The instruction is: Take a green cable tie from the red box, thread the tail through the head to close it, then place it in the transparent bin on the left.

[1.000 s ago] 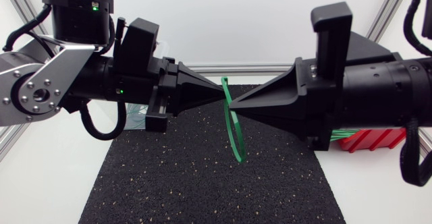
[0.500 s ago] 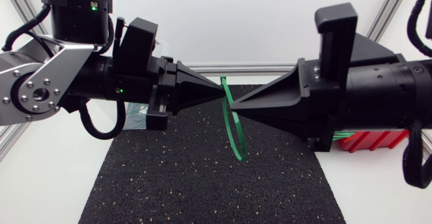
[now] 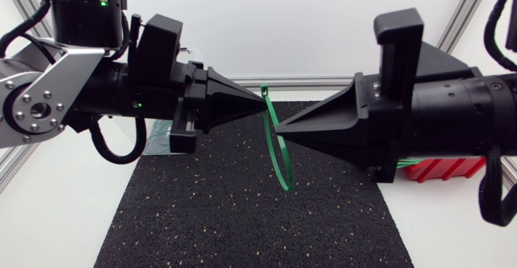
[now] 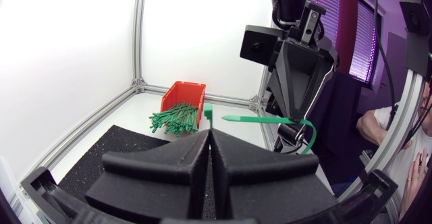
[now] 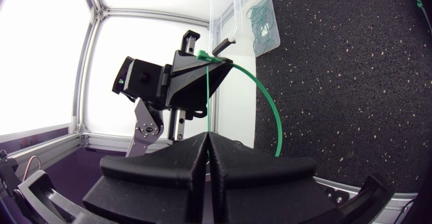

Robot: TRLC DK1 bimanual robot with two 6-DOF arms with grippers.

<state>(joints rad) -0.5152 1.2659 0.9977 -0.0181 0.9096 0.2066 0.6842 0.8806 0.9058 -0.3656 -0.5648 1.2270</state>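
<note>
Thin green plastic cable tie [image 4: 256,118] spans both tips. Left matte black gripper [image 3: 264,103] is clamped on its head end, right matte black gripper [image 3: 279,134] is clamped on the strap, and the loop hangs below them.

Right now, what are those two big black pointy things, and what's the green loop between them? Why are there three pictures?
This is a robot. Its left arm and right arm each end in a pointed black pincher, called an end effector. The left end effector and right end effector both pinch one green cable tie, bent into a loop above the black mat. One picture looks down from above. The other two come from small cameras on each arm's wrist. The red box holds more green ties. The clear bin has some green ties in it too.
</note>
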